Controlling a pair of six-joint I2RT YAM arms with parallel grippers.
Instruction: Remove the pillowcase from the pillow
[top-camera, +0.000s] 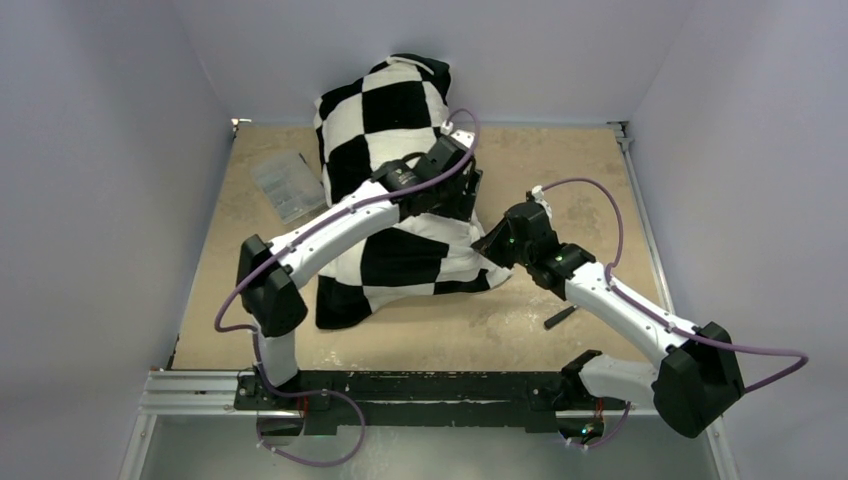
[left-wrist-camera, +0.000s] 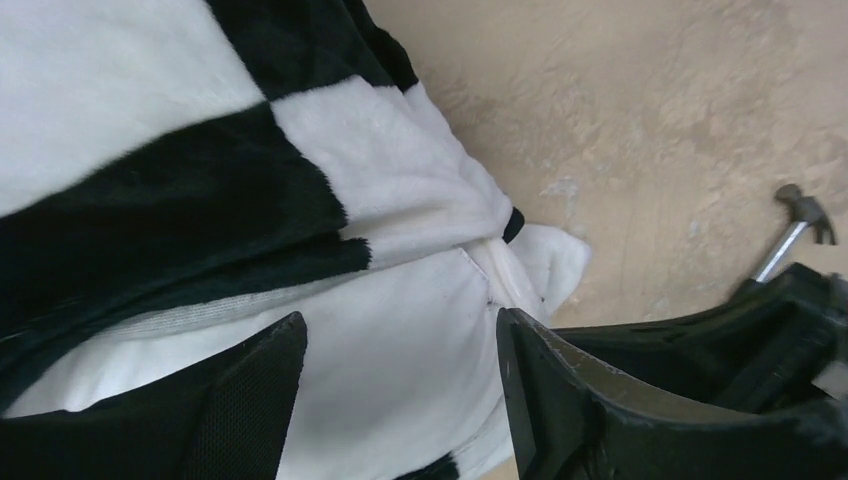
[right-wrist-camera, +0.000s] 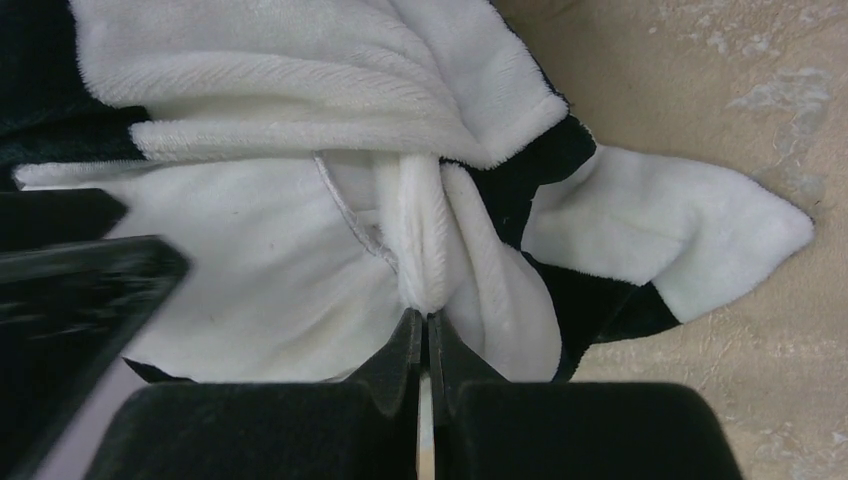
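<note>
Checkered pillowcase (top-camera: 395, 105) hem in right jaws, left jaws apart

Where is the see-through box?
In the top view, the see-through box lies on the table, left of the checkered pillowcase, near the far left corner.

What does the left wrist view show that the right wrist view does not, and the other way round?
Only the left wrist view: a small hammer on the table. Only the right wrist view: the tips of the right gripper, shut on a white fold of the pillowcase. Both share the checkered pillowcase, the white pillow and the tan table.
</note>
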